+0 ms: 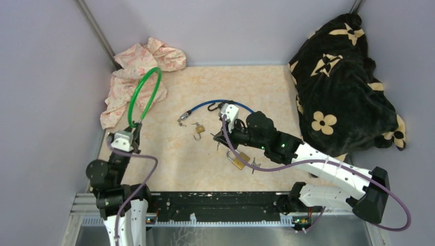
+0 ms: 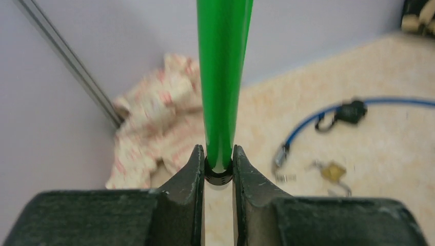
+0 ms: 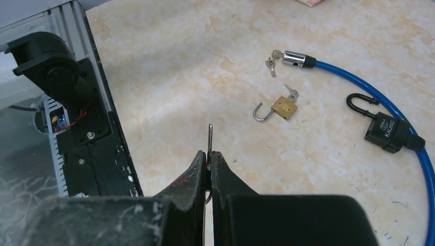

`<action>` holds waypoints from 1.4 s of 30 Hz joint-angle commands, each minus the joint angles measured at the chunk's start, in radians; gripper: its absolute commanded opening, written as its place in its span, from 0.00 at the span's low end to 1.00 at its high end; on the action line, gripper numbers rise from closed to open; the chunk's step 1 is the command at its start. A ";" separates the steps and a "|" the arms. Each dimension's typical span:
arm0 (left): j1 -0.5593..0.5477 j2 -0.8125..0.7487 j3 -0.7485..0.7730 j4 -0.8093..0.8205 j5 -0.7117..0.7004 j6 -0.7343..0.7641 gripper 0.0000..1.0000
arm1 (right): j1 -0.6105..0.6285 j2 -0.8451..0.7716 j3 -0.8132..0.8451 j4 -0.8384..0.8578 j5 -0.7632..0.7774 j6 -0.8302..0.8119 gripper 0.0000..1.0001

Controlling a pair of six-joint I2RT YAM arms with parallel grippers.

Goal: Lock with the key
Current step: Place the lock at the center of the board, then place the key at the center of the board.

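Closed left gripper (image 2: 218,160) pinching the black end of a green cable (image 2: 223,77) rising to top centre, with patterned cloth (image 2: 154,118) at left, and blue cable (image 2: 308,123) and brass padlock (image 2: 332,171) blurred at lower right.

Crumpled pink floral cloth (image 1: 154,54) in the far-left corner; black flowered blanket (image 1: 338,87) heaped far right.
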State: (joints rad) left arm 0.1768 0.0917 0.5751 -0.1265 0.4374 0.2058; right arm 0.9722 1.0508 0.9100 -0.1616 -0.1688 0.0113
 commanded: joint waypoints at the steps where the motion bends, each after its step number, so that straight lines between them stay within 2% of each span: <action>1: 0.004 0.025 -0.033 -0.256 0.079 0.161 0.00 | -0.005 -0.041 0.010 0.017 0.010 0.003 0.00; 3: 0.004 0.025 -0.052 -0.321 0.133 0.330 0.00 | -0.005 -0.056 0.006 0.012 0.014 0.003 0.00; 6: 0.004 0.004 -0.114 -0.520 0.191 0.868 0.00 | -0.003 -0.075 -0.007 0.010 0.026 0.004 0.00; 9: 0.005 -0.070 -0.212 -0.710 0.168 1.299 0.02 | -0.004 -0.079 -0.013 0.017 0.029 0.008 0.00; 10: 0.005 -0.073 -0.225 -0.793 0.163 1.430 0.18 | -0.004 -0.076 -0.012 0.022 0.023 0.009 0.00; 11: 0.005 -0.063 -0.226 -0.878 0.162 1.533 0.43 | -0.004 -0.069 -0.010 0.028 0.015 0.011 0.00; 12: 0.005 -0.057 -0.222 -0.947 0.169 1.617 0.88 | -0.004 -0.061 -0.008 0.034 0.003 0.013 0.00; 13: 0.004 -0.058 -0.218 -0.991 0.182 1.664 0.97 | -0.003 -0.049 -0.003 0.039 -0.009 0.015 0.00; 14: 0.005 -0.068 -0.213 -1.007 0.198 1.681 0.99 | -0.003 -0.035 0.001 0.043 -0.022 0.021 0.00; 21: 0.006 -0.075 -0.104 -1.080 0.136 1.754 0.99 | 0.043 0.163 0.037 0.218 -0.130 0.083 0.00; 23: 0.006 -0.075 -0.036 -1.077 0.156 1.702 0.99 | 0.049 0.265 0.079 0.285 -0.172 0.116 0.00; 25: 0.004 -0.075 0.027 -0.971 0.241 1.495 0.99 | 0.050 0.395 0.152 0.324 -0.205 0.151 0.00; 26: 0.004 -0.075 0.054 -0.875 0.278 1.332 0.99 | 0.050 0.469 0.200 0.324 -0.202 0.165 0.00; 28: 0.005 -0.072 0.084 -0.616 0.274 0.902 0.99 | 0.048 0.609 0.305 0.303 -0.189 0.195 0.00; 29: 0.004 -0.070 0.087 -0.488 0.219 0.619 0.99 | 0.048 0.679 0.384 0.278 -0.183 0.214 0.00; 30: 0.004 -0.064 0.085 -0.382 0.141 0.432 0.99 | 0.048 0.748 0.442 0.249 -0.188 0.220 0.00; 33: 0.003 -0.037 0.085 -0.242 -0.110 0.050 0.99 | 0.048 0.964 0.614 0.136 -0.224 0.251 0.00; 34: 0.004 -0.024 0.089 -0.233 -0.168 -0.033 0.99 | 0.049 1.020 0.670 0.090 -0.229 0.254 0.10; 35: 0.003 -0.010 0.093 -0.233 -0.216 -0.107 0.99 | 0.049 1.063 0.719 0.040 -0.228 0.248 0.23; 37: 0.003 0.016 0.096 -0.249 -0.294 -0.219 0.99 | 0.048 1.114 0.802 -0.056 -0.194 0.226 0.71; 38: 0.003 0.025 0.097 -0.258 -0.315 -0.262 0.99 | 0.047 1.116 0.826 -0.088 -0.161 0.209 0.87; 39: 0.004 0.032 0.097 -0.263 -0.336 -0.297 0.99 | 0.044 1.101 0.830 -0.107 -0.132 0.193 0.97; 42: 0.004 0.030 0.079 -0.244 -0.372 -0.353 0.99 | 0.009 1.001 0.782 -0.116 -0.060 0.152 0.98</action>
State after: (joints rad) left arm 0.1772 0.1196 0.6567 -0.4355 0.2031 0.1211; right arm 1.0100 2.1914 1.6569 -0.2211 -0.3153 0.2127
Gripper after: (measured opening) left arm 0.987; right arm 0.976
